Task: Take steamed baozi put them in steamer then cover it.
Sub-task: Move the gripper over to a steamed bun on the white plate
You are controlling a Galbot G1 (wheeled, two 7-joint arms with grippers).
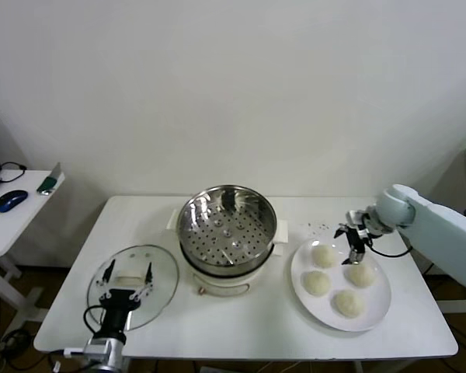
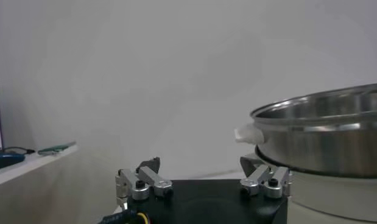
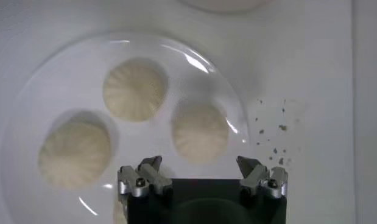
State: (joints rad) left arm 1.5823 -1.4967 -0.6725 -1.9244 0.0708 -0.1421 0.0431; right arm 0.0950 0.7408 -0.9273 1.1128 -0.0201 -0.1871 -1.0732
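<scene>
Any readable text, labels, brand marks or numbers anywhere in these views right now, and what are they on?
None readable in any view.
steamer: no legible brand or marking on pot or base.
plate and baozi: plain.
glass lid: no print visible.
Items on the side desk: too small to tell.

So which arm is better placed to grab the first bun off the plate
Probably the right. The right gripper hangs open above the plate, over the nearest steamed baozi. The left gripper sits over the glass lid, across the steamer from the buns.
</scene>
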